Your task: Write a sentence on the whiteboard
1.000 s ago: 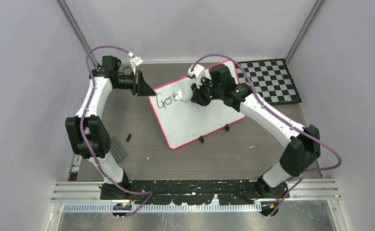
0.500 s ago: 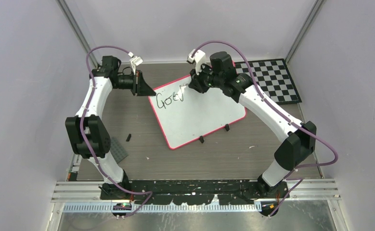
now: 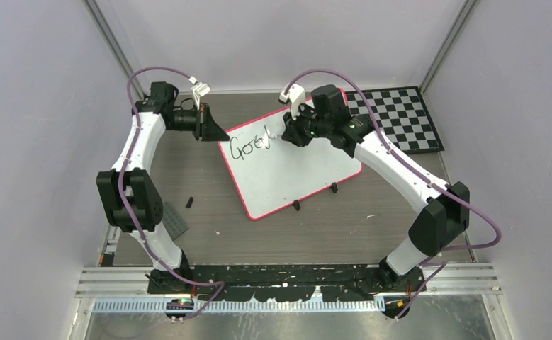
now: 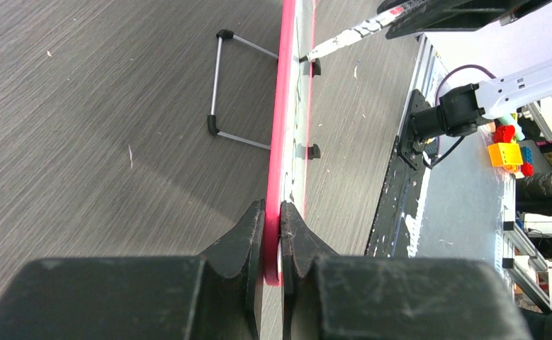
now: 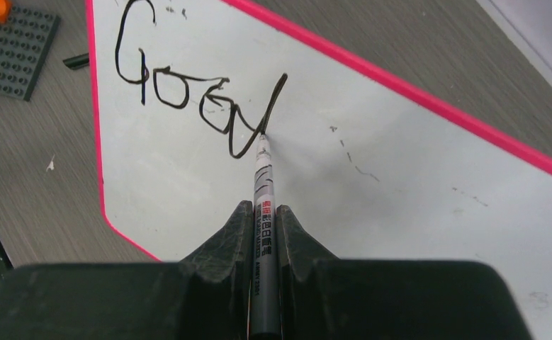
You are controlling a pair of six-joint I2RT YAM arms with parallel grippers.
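Observation:
The whiteboard (image 3: 294, 173), white with a red-pink rim, lies slanted at the table's middle. My left gripper (image 3: 212, 131) is shut on its upper left corner; in the left wrist view the fingers (image 4: 273, 205) pinch the pink rim (image 4: 283, 127). My right gripper (image 3: 290, 134) hovers over the board's upper part, shut on a grey marker (image 5: 264, 184). The marker's tip touches the board at the foot of a tall stroke. The sentence (image 5: 188, 92) reads about "Good" in black scrawl (image 3: 251, 145). The marker (image 4: 336, 44) also shows in the left wrist view.
A black-and-white checkerboard mat (image 3: 397, 117) lies at the back right, next to the board. A grey studded baseplate (image 3: 173, 219) and a small black piece (image 3: 189, 202) lie at the front left. The board's wire stand (image 4: 223, 95) juts out behind it.
The right gripper swept the marker up toward the board's far edge and came partway back down, adding a tall stroke after "Goo". The left gripper has not moved.

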